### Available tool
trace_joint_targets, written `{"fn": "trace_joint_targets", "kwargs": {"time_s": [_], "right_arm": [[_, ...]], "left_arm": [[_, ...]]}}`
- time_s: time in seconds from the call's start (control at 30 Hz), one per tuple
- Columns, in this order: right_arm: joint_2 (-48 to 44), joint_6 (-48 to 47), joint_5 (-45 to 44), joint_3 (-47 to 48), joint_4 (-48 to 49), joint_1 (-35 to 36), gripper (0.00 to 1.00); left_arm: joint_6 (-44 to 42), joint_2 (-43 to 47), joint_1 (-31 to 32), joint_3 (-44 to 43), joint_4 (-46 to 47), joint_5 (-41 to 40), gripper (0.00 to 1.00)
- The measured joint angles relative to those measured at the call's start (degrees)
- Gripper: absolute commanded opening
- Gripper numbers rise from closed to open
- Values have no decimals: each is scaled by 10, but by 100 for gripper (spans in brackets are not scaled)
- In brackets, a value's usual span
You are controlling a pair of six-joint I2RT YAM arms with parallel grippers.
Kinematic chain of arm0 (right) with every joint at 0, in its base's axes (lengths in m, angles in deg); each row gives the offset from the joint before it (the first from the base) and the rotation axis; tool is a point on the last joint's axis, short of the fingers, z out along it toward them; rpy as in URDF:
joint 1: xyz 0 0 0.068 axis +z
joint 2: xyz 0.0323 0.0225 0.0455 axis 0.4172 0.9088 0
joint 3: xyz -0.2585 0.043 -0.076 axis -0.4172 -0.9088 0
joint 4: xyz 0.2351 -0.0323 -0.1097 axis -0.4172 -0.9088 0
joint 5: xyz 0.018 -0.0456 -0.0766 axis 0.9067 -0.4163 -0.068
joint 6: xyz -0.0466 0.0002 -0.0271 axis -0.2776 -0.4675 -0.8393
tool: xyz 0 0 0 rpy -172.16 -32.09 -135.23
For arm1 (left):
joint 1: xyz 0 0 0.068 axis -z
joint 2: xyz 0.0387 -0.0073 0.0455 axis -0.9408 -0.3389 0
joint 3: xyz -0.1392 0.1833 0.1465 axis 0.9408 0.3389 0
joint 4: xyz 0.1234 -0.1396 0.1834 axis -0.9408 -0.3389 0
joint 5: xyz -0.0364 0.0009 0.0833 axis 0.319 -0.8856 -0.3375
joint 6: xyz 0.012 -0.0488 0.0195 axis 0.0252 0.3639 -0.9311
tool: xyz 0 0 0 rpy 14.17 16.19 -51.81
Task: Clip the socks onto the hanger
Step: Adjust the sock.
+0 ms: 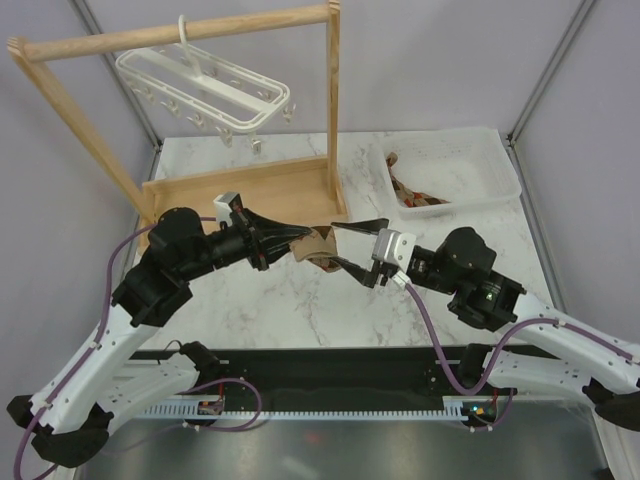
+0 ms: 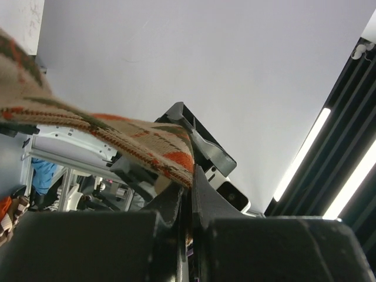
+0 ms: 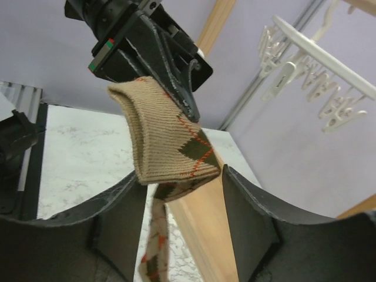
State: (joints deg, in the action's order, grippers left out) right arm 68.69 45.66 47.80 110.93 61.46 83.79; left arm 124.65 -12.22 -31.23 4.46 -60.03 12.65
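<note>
My left gripper (image 1: 300, 238) is shut on a tan argyle sock (image 1: 318, 248) and holds it above the table; the sock drapes from its closed fingers in the left wrist view (image 2: 117, 138). My right gripper (image 1: 350, 247) is open, its two fingers on either side of the sock's folded end (image 3: 170, 141), not gripping it. The left gripper (image 3: 176, 88) shows above that sock in the right wrist view. A second sock (image 1: 412, 193) lies in the basket. The white hanger (image 1: 205, 88) with its clips hangs from the wooden rack at the back left, also in the right wrist view (image 3: 317, 64).
The wooden rack (image 1: 190, 35) stands at the back left on a wooden base (image 1: 250, 190) right behind the grippers. A white basket (image 1: 495, 160) sits at the back right. Marble table top (image 1: 300, 300) lies below the arms.
</note>
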Motion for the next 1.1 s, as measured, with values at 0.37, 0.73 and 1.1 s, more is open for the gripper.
{"fn": "trace_joint_targets", "kwargs": {"time_s": [0.37, 0.73, 1.1], "right_arm": [[2, 9, -38, 8, 30, 0, 58], [19, 19, -25, 9, 47, 21, 5], [-4, 96, -66, 23, 7, 21, 0]], "left_arm": [[15, 2, 0, 0, 0, -11, 2], [25, -4, 0, 0, 0, -15, 2], [-62, 16, 0, 41, 1, -29, 100]]}}
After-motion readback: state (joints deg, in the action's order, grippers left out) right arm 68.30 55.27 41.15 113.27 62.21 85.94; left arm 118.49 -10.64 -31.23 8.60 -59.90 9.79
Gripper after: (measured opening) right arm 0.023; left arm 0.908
